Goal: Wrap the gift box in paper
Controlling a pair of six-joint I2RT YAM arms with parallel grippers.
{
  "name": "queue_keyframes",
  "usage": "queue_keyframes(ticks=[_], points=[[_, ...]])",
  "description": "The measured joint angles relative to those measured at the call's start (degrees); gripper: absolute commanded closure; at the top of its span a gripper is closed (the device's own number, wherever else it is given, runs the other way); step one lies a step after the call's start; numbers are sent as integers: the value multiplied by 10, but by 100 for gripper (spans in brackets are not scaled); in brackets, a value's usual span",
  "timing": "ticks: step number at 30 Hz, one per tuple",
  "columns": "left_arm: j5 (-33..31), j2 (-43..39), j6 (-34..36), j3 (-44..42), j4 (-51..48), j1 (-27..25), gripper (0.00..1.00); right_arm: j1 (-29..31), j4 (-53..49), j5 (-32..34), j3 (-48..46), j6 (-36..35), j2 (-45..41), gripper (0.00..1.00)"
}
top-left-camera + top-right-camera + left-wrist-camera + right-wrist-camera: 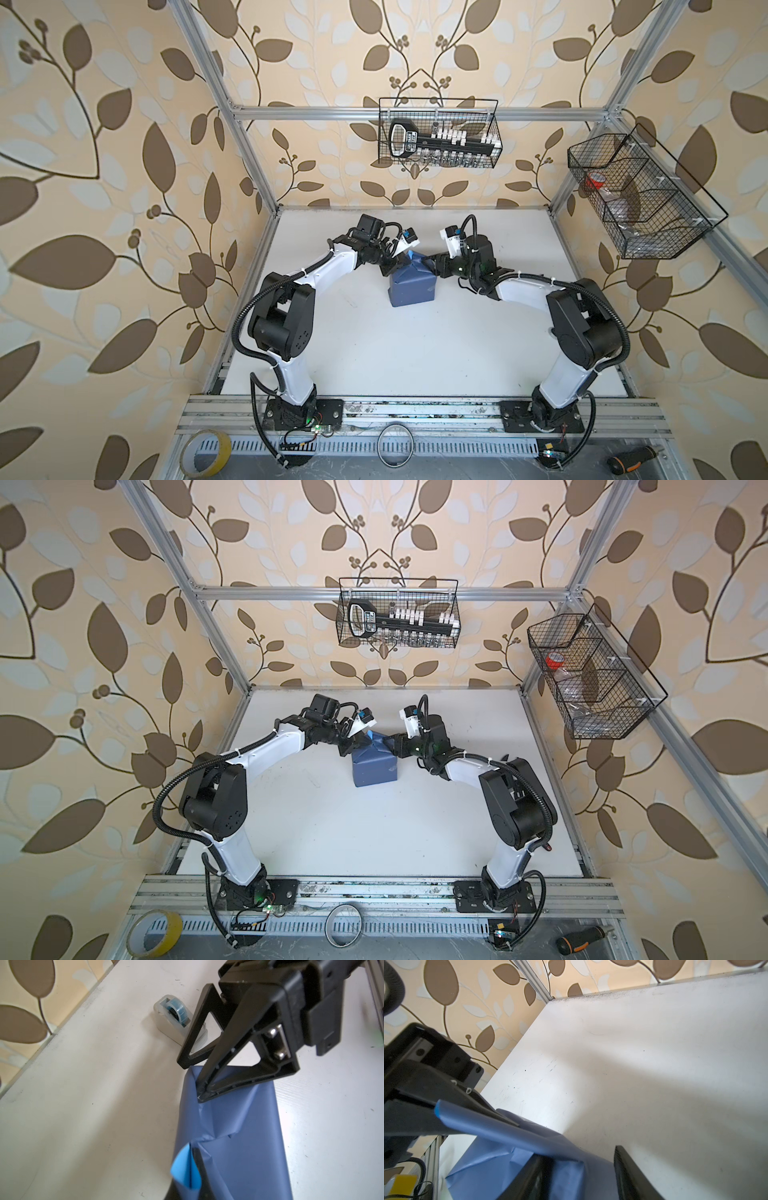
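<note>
paper (411, 286): slate-blue side out, creased, folded into one boxy bundle at mid worktop (374, 357), a little toward the far edge; gift box hidden inside. count: 1 bundle, 2 claws, 1 tape dispenser (172, 1020). left claw (398, 264) pinched on a raised flap, sky-blue underside showing. right claw (192, 1082) half wide, one tip on the paper. dispenser shows only in the left wrist view.
</note>
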Motion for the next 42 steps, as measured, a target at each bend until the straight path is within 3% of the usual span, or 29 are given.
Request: queue_keyframes(ticks=[13,22,35,42], points=[[-74,-48,14,-60,49,-40,95,-12,-51,17,-5,58,-77,37],[-113,-52,18,-68,65,-55,94,1,-110,50,35,102,-54,30],[-121,-61,25,-80,77,-58,95,-4,-153,52,8,66,-93,37],[-122,-63,28,-81,76,-62,89,17,-149,54,-9,61,-90,41]])
